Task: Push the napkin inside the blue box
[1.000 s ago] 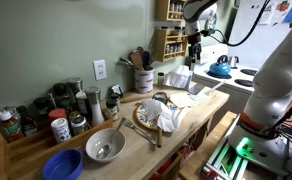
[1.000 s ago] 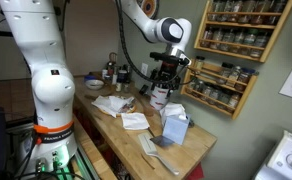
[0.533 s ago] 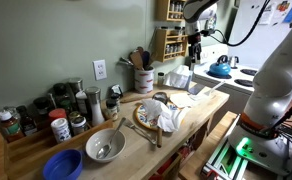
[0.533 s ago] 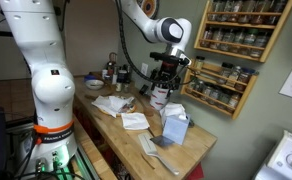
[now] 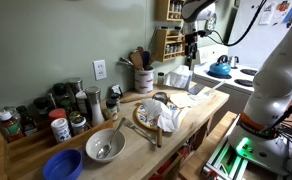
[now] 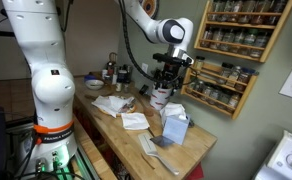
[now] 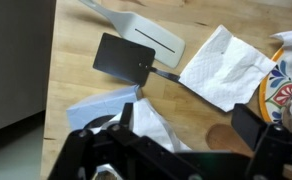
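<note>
Stock of visible items, hidden parts first

- End effector (image 7: 186,128): only a dark frame and two finger stubs along the lower edge of the wrist view, the rest cut off by the bottom of the frame; jaws spread wide, released, nothing between them. In an exterior view, end effector (image 6: 166,73) hung above the desk, touching nothing
- Blue box (image 7: 91,108): lower left of the wrist view, partly covered by one finger stub, near wall out of sight
- Napkin (image 7: 161,125): crumpled white tissue standing out of the top of the blue box, lower part hidden inside it; how deep it sits cannot be told
- In an exterior view, blue box (image 6: 174,128) at lower centre-right of the frame, napkin (image 6: 173,112) rising from its top
- In an exterior view, blue box (image 5: 179,78) far and small, tissue and box blurred together
- Loose paper sheet (image 7: 221,68): flat on the desk (image 7: 71,60), upper right, touching the patterned plate
- Patterned plate (image 7: 289,72): cut off by the right edge
- Black spatula (image 7: 124,57): upper centre, handle running under the loose paper sheet
- White spatula (image 7: 146,33): handle end cut by the top edge

Against the earlier frames: no shift of arm, box or napkin to be made out
</note>
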### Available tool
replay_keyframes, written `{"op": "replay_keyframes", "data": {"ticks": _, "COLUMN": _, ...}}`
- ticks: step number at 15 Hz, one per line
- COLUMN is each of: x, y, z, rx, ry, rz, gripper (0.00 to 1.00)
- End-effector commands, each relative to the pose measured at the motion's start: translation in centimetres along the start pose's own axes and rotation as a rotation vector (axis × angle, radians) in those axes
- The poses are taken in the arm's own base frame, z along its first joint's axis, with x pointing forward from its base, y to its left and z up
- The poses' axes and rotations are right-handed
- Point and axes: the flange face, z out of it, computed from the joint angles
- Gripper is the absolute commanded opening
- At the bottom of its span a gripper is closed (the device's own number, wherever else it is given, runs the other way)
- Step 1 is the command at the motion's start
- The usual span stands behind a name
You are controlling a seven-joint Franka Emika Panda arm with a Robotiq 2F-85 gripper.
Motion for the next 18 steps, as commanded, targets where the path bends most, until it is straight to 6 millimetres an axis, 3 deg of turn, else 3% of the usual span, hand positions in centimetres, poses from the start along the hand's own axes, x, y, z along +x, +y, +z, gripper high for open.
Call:
{"op": "replay_keyframes", "data": {"ticks": 1, "x": 2.2, "y": 2.2, "z": 1.6, "rx": 0.039, "ry": 0.086, "rz": -0.035, "gripper": 1.0}}
{"op": "replay_keyframes", "data": {"ticks": 4, "x": 2.8, "y": 4.1, "z": 3.8, "rx": 0.077, "ry": 0.146, "rz": -0.05, "gripper": 1.0}}
{"op": "replay_keyframes", "data": {"ticks": 8, "x": 1.8, "y": 7.4, "z": 5.5, "rx": 0.1, "ry": 0.206, "rz": -0.075, "gripper": 1.0}}
{"op": "replay_keyframes", "data": {"ticks": 9, "x": 2.2, "y": 6.1, "z": 5.0, "rx": 0.084, "ry": 0.171, "rz": -0.051, "gripper": 1.0}}
{"op": "replay_keyframes", "data": {"ticks": 11, "x": 1.7, "y": 7.2, "z": 5.5, "rx": 0.091, "ry": 0.182, "rz": -0.062, "gripper": 1.0}}
{"op": "replay_keyframes", "data": {"ticks": 18, "x": 2.3, "y": 7.7, "z": 5.6, "rx": 0.072, "ry": 0.215, "rz": -0.067, "gripper": 1.0}}
